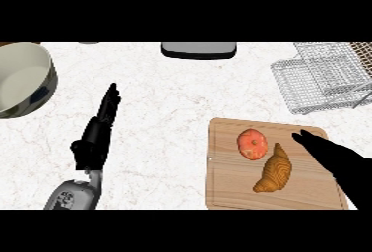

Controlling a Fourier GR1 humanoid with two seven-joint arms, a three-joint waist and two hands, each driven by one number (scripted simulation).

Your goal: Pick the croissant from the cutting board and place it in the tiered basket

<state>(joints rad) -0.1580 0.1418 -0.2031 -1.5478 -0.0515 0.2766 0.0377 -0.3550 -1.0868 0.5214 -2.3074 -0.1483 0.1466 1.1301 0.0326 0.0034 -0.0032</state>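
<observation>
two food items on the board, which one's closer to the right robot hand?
The croissant: brown, crescent-shaped, lying just left of the right robot hand. The round orange item sits farther left on the cutting board.

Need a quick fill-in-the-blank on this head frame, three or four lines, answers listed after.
1. The croissant lies on the ____.
2. The round orange food sits to the croissant's upper ____ in the view.
3. The hand nearest the croissant is the ____ hand.
4. The left hand has its fingers ____, holding nothing.

Missing words: cutting board; left; right; straight.
</observation>
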